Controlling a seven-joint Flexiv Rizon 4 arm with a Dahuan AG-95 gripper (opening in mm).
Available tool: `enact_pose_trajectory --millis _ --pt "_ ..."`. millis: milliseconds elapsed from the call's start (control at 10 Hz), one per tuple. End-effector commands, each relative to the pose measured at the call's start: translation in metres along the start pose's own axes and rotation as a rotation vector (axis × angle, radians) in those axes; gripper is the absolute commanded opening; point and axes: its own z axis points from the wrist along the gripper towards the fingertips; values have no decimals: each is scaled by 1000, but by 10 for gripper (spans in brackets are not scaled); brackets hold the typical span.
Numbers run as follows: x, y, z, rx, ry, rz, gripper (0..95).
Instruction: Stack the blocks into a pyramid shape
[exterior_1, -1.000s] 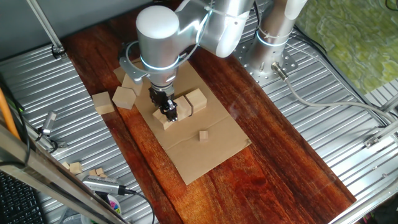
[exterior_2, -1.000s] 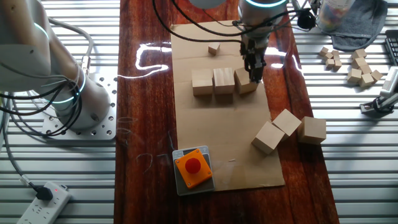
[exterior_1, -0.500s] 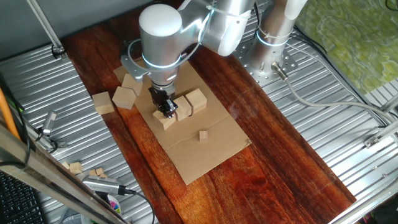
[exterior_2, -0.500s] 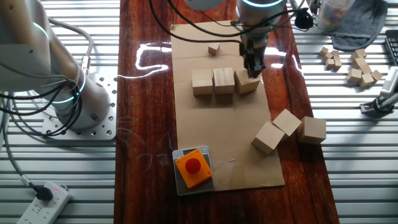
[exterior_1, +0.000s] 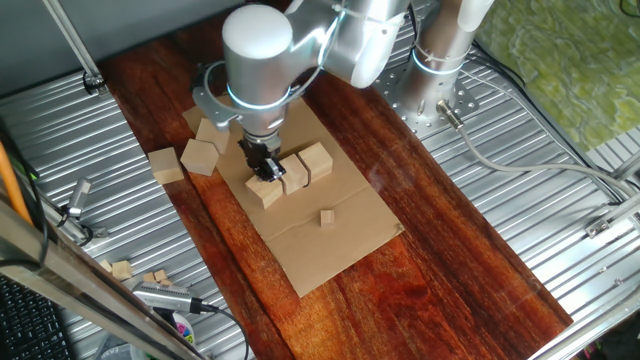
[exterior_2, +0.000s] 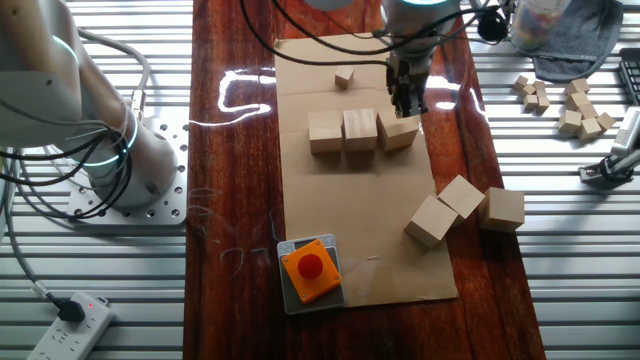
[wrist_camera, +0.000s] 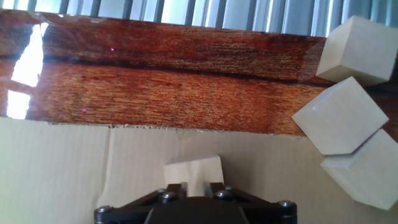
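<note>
1. Your tool (exterior_2: 405, 103) sits over the third block (exterior_2: 399, 131), fingers narrow; whether it grips is unclear.
2. That skewed block touches the row (exterior_2: 343, 130), likely being squared as the base.
3. Three spare blocks (exterior_2: 463, 208) wait near the cardboard's (exterior_2: 365, 230) edge.

The arm reaches down over the table, gripper (exterior_2: 405, 103) pointing straight down, its jaws apparently nearly closed.
</note>
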Motion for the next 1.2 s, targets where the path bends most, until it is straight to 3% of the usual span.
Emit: enact_pose_trajectory --millis 100,300,500,1100,1200 --pt "0 1 0 -23 89 34 0" --pt "0 1 0 -49 109 1 0" --pt "0 1 0 -47 122 -22 0" --pt "0 1 0 -52 119 -42 0" --pt "-9 1 0 -51 120 -47 0"
